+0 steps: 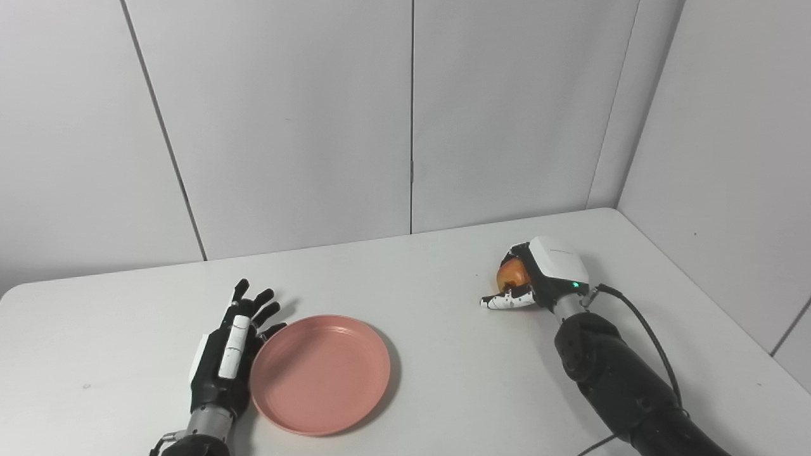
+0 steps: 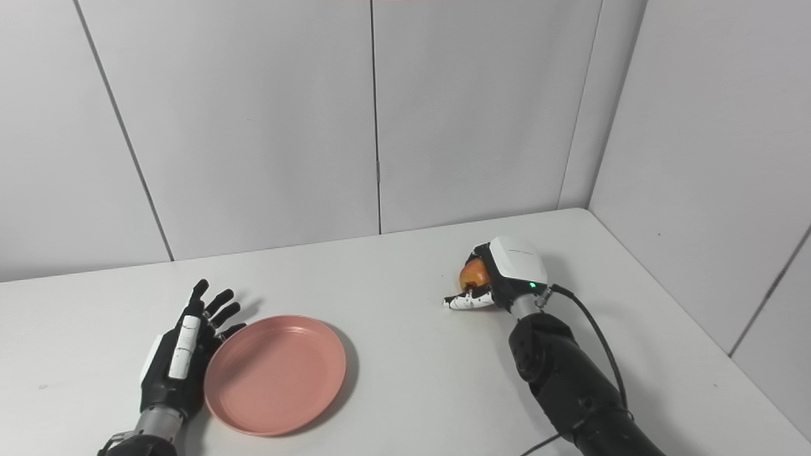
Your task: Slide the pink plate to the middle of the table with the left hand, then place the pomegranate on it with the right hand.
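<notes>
On my left I see the black-and-white left hand (image 1: 231,345) lying with fingers spread, holding nothing, against the left rim of the round pink plastic plate (image 1: 320,373) on the white table (image 1: 443,354). Far right, my right hand (image 1: 538,275) curls around the orange-red pomegranate (image 1: 512,274), well apart from the plate.

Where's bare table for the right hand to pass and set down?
Bare table runs between the pink plate and the right hand, which is closed around the pomegranate. The strip behind the plate toward the wall is bare too. It is crowded only at the plate's left rim, where the open left hand rests against it.
</notes>
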